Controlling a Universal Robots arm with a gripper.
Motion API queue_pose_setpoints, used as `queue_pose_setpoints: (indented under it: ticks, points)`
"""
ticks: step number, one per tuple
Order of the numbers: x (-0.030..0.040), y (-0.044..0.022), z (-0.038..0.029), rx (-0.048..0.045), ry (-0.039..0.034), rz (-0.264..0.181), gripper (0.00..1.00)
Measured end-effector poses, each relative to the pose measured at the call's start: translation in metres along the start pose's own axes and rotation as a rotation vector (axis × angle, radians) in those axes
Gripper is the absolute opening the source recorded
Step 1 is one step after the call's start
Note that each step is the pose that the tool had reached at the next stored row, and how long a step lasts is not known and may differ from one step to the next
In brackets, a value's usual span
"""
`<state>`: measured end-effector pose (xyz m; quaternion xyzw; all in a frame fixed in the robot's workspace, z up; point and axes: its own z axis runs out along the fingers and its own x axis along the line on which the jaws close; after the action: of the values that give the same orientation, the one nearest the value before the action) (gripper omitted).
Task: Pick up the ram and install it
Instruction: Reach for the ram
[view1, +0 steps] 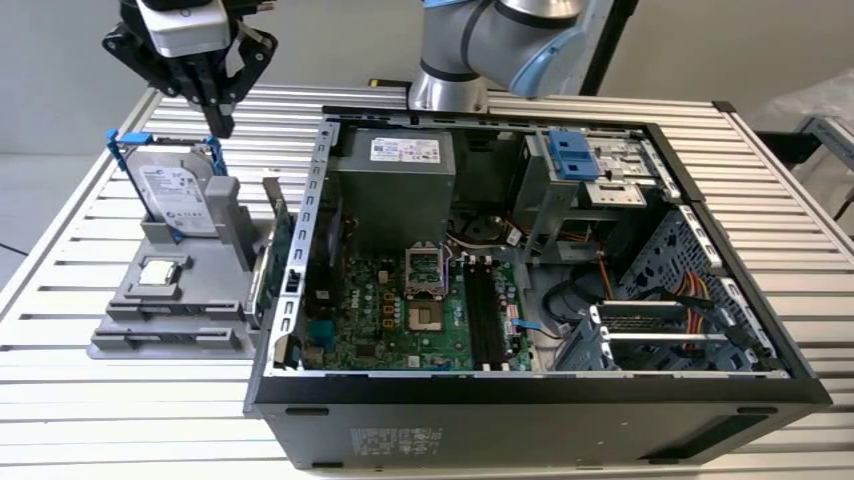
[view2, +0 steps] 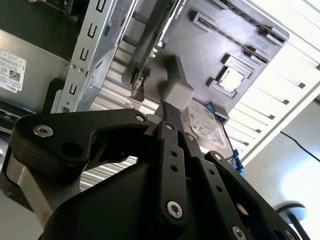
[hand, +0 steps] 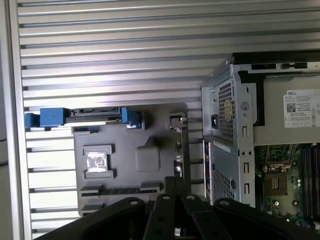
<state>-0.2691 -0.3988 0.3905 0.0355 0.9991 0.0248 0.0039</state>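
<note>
One gripper (view1: 220, 126), fingers pressed together and empty, hovers above the grey holder.

Gripper (hand: 173, 186) body cut off by the frame edge in the first wrist view, ram (hand: 185, 145) end nearest the tool hidden behind it.

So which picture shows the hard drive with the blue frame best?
The exterior view: the hard drive stands upright in the grey holder, label face showing. The first wrist view sees it edge-on; the second wrist view shows part of its face.
</note>
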Motion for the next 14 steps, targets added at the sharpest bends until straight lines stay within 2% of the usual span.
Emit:
queue_pose_setpoints:
  ticks: [14]
  points:
    - [0.0121, -0.0009, 0.0006, 0.0003, 0.0051, 0.0, 0.0]
